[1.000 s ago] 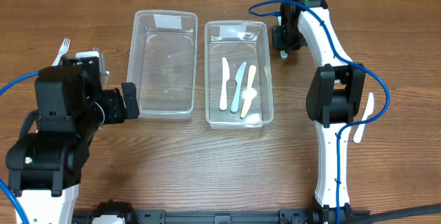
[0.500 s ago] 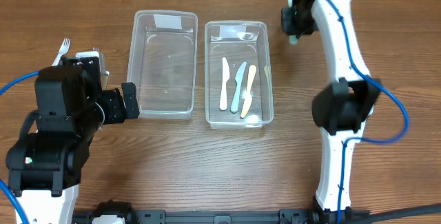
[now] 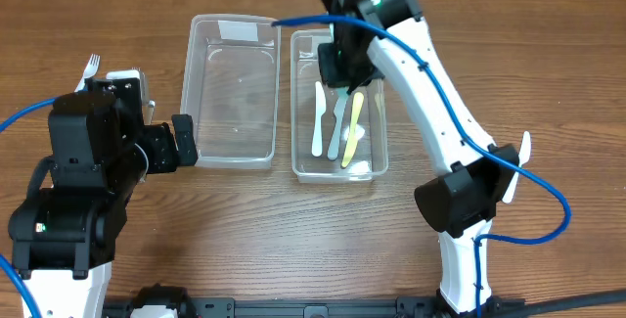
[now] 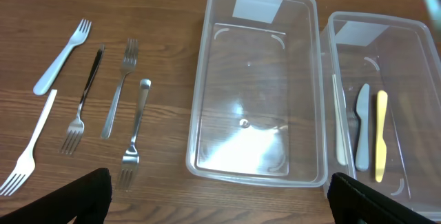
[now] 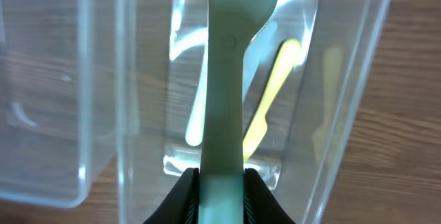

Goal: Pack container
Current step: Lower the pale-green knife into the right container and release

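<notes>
Right arm: moved from the far right of the table to over the right container [image 3: 333, 176].
Right gripper [image 3: 337, 67], formerly beyond that container's far right corner, now above its far end; clamped pale green utensil [image 5: 225, 79] now hangs over the knives [image 3: 339, 122] inside.

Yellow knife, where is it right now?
In the overhead view, the yellow knife lies inside the clear container on the right side of the table, just right of the light blue knife.
</notes>
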{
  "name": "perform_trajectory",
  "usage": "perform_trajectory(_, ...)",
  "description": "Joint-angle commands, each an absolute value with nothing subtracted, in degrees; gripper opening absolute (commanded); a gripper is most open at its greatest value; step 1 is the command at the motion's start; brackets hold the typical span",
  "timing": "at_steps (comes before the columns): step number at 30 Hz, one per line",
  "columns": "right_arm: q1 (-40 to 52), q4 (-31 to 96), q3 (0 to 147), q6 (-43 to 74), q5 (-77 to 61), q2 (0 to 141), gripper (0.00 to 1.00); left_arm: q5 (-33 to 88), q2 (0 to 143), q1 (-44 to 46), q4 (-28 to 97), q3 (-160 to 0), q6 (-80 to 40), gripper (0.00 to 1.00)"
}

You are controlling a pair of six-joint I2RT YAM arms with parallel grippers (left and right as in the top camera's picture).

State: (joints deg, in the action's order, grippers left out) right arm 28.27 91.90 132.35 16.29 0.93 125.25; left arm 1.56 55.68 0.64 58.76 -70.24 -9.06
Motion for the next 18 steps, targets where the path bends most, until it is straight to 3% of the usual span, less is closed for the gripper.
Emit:
perform_trajectory(1, 27.5, 88.6, 125.1, 18.0, 1.9, 125.4, 0.04, 2.6, 55.6, 0.4, 58.7, -71.5, -8.8, 1.0)
perform_trajectory(8, 27.7, 79.7, 111.2, 16.9, 1.2, 125.4, 0.06, 2.6, 55.6, 0.4, 59.1, -71.5, -8.8, 1.0)
perform_trajectory(10, 27.7, 79.4, 111.3, 16.7, 1.2, 125.4, 0.33, 2.6, 55.6, 0.4, 59.4, -71.5, -8.8, 1.0)
perform_trajectory(12, 27.7, 79.5, 112.2, 16.3, 1.2, 125.4, 0.53, 2.6, 55.6, 0.4, 59.4, -71.5, -8.8, 1.0)
perform_trajectory(18, 27.5, 80.4, 117.1, 16.1, 3.2, 121.0, 0.71, 2.6, 55.6, 0.3, 59.4, -71.5, -8.8, 1.0)
